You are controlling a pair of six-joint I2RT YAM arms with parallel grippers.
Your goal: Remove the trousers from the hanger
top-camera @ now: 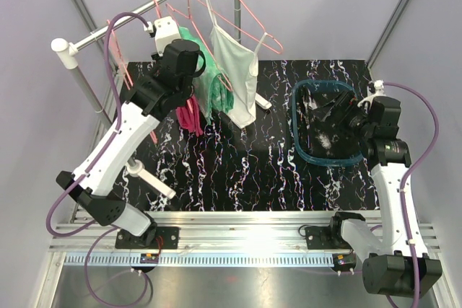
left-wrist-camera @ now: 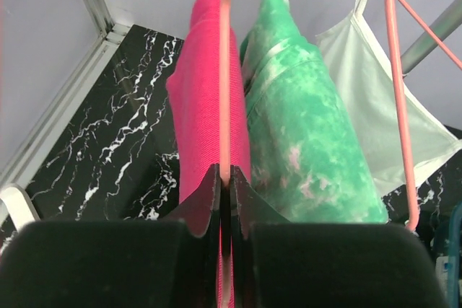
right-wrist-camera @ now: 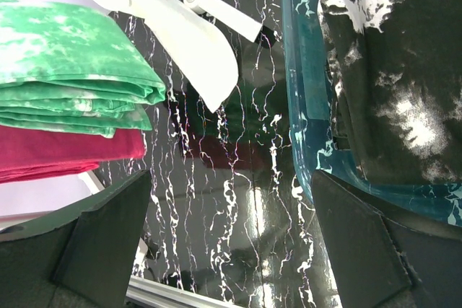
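Left tool [left-wrist-camera: 224, 178] clenched on the pink hanger [left-wrist-camera: 224, 70] under the rail [top-camera: 144, 8], the wire lying against the magenta trousers [left-wrist-camera: 196, 91]. Green-and-white trousers [left-wrist-camera: 303, 128] hang just beside, with the white tank top [left-wrist-camera: 375, 106] next along the rail. Right tool [right-wrist-camera: 231, 250] released, fingers spread wide, well right of the rail; black speckled trousers [right-wrist-camera: 390, 70] are off the rail, lying in the teal bin [right-wrist-camera: 299, 106] on the bench [top-camera: 238, 171].

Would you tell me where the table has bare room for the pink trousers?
Bare table lies between the tank top and the teal bin, and along the near edge. It is crowded beneath the rail, where clothes hang.
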